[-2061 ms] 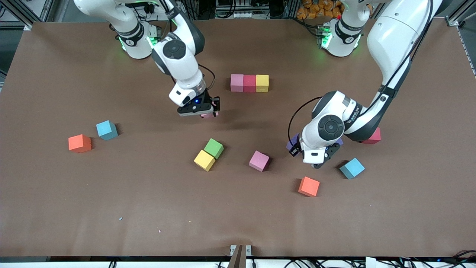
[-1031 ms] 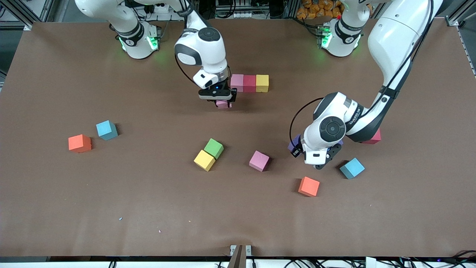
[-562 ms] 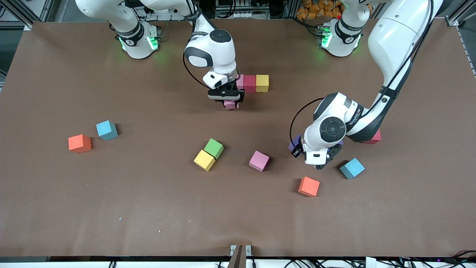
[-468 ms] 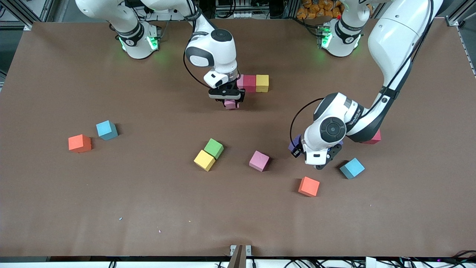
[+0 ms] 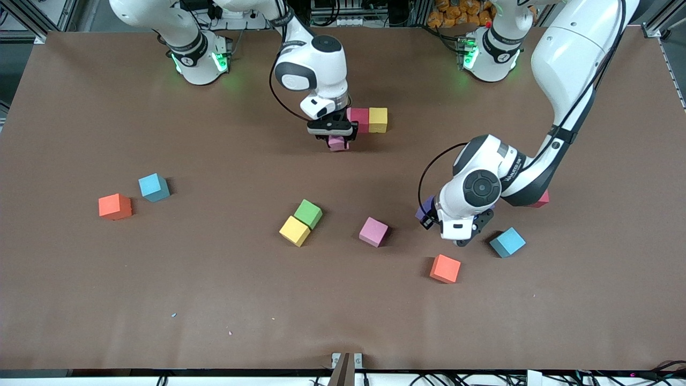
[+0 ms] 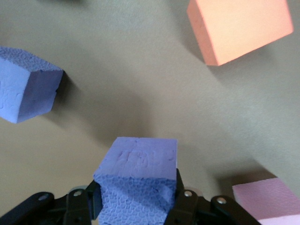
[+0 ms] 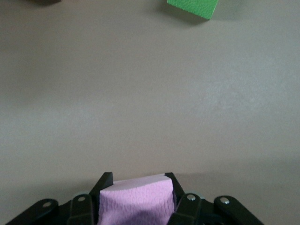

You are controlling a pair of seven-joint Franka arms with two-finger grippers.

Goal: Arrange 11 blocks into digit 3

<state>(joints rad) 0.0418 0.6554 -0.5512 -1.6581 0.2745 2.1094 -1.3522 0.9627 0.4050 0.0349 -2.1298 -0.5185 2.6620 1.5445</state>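
Observation:
A red block point(image 5: 359, 119) and a yellow block point(image 5: 378, 119) stand touching in a row near the robots' bases; my right hand hides that row's end toward the right arm. My right gripper point(image 5: 337, 140) point(image 7: 137, 197) hangs low over the table beside that hidden end, shut on a pink block point(image 5: 338, 143) point(image 7: 137, 199). My left gripper point(image 5: 467, 233) point(image 6: 137, 197) is shut on a purple block point(image 6: 138, 180), held over bare table between a pink block point(image 5: 445, 268) point(image 6: 239, 28) and another purple block point(image 5: 507, 242). The hand hides most of the purple block in the front view.
Loose on the table: a pink block point(image 5: 373, 231), green point(image 5: 308, 213) touching yellow point(image 5: 295, 231), a red block point(image 5: 540, 200) partly under the left arm, and orange point(image 5: 114, 206) with light blue point(image 5: 154, 187) toward the right arm's end.
My right gripper has carried the pink block across the table to the row's end and come lower. The left arm with the purple block has shifted only slightly.

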